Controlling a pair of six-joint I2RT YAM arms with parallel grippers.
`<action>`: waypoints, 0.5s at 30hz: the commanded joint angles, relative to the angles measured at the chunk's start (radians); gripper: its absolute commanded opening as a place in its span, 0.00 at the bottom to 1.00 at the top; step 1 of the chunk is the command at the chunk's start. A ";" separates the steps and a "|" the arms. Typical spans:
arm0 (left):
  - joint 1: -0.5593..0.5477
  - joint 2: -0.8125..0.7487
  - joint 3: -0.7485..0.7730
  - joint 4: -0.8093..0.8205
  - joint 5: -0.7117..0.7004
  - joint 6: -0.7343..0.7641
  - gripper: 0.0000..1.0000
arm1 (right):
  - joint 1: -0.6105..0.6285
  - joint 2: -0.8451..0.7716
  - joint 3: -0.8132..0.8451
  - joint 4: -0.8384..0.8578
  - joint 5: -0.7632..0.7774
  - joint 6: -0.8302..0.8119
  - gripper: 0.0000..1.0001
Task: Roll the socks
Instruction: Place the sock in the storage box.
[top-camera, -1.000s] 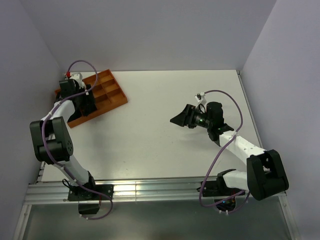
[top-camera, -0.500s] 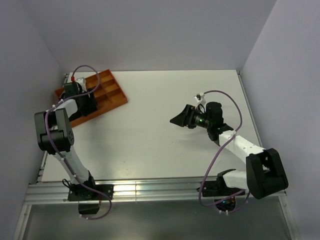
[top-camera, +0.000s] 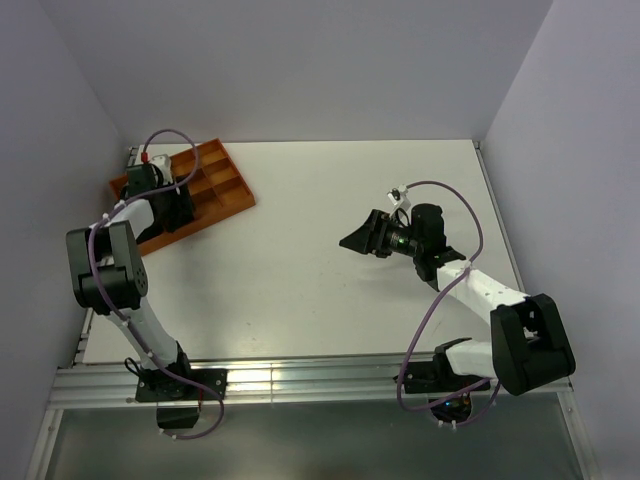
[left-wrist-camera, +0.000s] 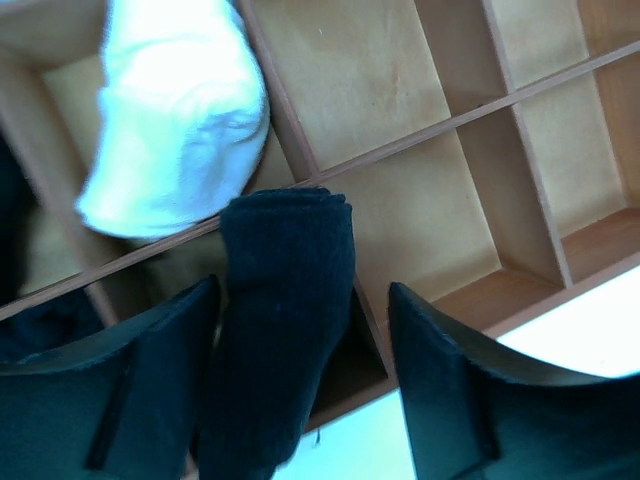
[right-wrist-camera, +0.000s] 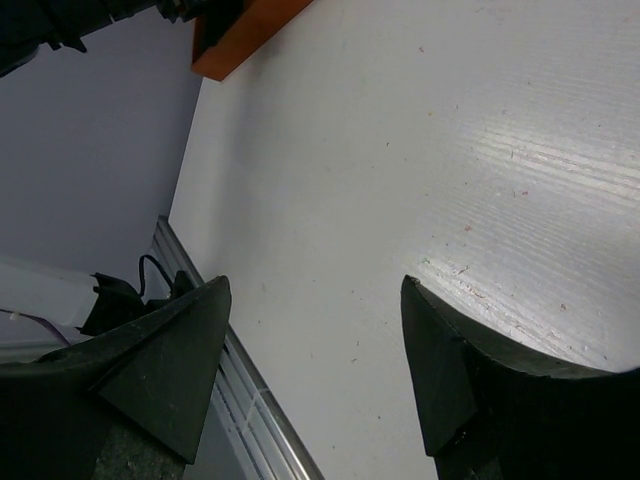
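Resting in an orange-brown wooden organizer tray (left-wrist-camera: 350, 80), a rolled black sock (left-wrist-camera: 285, 270) lies lengthwise in one of the edge compartments. Its rounded, folded end reaches up to the long divider that runs across the tray. The knit looks soft and slightly fuzzy, with layered edges showing at the folded end. Just beyond that divider, in the neighbouring compartment, sits a white sock (left-wrist-camera: 175, 120), bundled into a plump, smooth-looking oval. The tray is thin flat board, split by straight slats into rectangular cells with matte, faintly scuffed floors.

The left end effector (left-wrist-camera: 302, 290) hangs over the tray with its dark, wedge-shaped fingers spread wide, one on each side of the black sock. One finger sits right against the sock's side. The other stands clear of it, with tray floor showing between them, so the sock is straddled and not pinched.

In the overhead view the tray (top-camera: 215, 180) lies at an angle in the far left corner of the white table (top-camera: 330, 200), with the left end effector (top-camera: 168, 212) above its near end.

The right end effector (top-camera: 358, 238) is well apart from the tray, right of the table's middle. In its wrist view its fingers are spread (right-wrist-camera: 315, 285) with only the glossy, lightly speckled table (right-wrist-camera: 400, 150) between them, holding nothing.
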 joint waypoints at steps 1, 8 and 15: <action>0.001 -0.100 0.037 -0.010 -0.045 -0.017 0.75 | -0.009 -0.003 0.004 0.046 -0.014 -0.007 0.75; 0.001 -0.207 -0.010 0.099 -0.054 -0.067 0.74 | -0.008 -0.008 0.004 0.046 -0.016 -0.007 0.75; -0.001 -0.154 0.013 0.108 -0.037 -0.080 0.67 | -0.009 -0.005 0.003 0.049 -0.025 -0.007 0.75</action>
